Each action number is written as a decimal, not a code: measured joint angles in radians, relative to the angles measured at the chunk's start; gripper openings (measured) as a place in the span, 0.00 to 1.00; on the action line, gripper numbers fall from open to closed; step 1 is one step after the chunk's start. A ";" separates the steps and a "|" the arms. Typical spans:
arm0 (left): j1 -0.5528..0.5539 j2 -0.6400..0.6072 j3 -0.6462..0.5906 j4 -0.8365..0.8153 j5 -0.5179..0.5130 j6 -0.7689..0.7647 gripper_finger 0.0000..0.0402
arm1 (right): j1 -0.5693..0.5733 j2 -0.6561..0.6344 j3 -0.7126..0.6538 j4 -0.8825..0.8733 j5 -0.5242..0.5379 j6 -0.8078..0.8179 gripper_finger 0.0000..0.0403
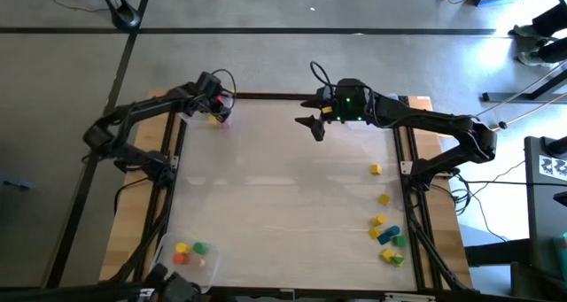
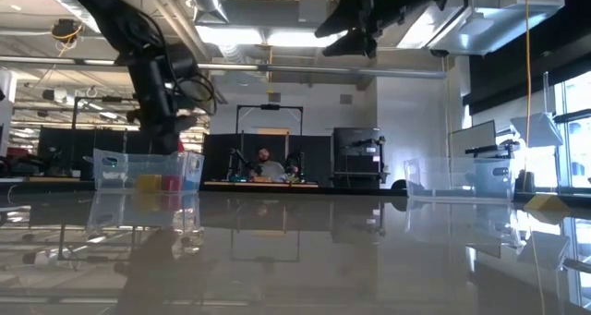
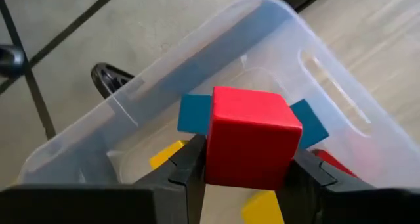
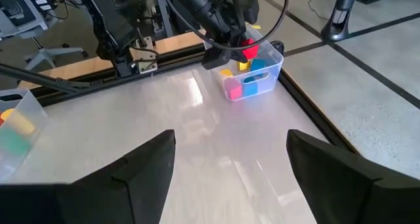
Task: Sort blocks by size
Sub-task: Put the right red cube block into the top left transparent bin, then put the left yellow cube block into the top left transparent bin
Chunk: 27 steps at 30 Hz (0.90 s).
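**Clerk:** While the count was taken, the left tool (image 3: 246, 175) stood over the clear tray (image 1: 215, 116) at the far left corner of the worktop (image 1: 283, 187), its fingers (image 3: 187, 168) closed against both sides of a red block (image 3: 249, 145), held just above the tray's opening.

**Checker:** Contents of that tray?

**Clerk:** Blue (image 3: 194, 113) and yellow (image 3: 165, 154) blocks, and another red one partly hidden. A second tray (image 1: 190, 256) at the near left corner held an orange, a yellow and a green block.

**Checker:** And unsorted stock?

**Clerk:** A loose group along the right edge: two yellow singles (image 1: 376, 169), and nearer the front a cluster of yellow, blue and green (image 1: 388, 236). Exact number could not be told from above.

**Checker:** The right tool?

**Clerk:** The right tool (image 1: 314, 122) hung above the far middle of the worktop, fingers spread wide, holding nothing.

**Checker:** Progress?

**Clerk:** Judged roughly half done; the red block was not yet released, and the right-edge group remained to be sorted.
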 joint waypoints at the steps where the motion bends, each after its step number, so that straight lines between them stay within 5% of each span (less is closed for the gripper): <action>1: 0.000 0.005 0.000 0.003 0.000 0.010 0.33 | 0.000 0.000 0.000 -0.002 0.000 0.000 0.72; 14: -0.005 -0.017 0.037 -0.050 0.005 0.023 0.54 | 0.000 -0.001 0.000 -0.030 0.020 0.000 0.72; 27: -0.228 -0.276 0.054 0.025 0.190 0.042 0.55 | 0.183 -0.142 -0.001 -0.553 0.148 0.185 0.72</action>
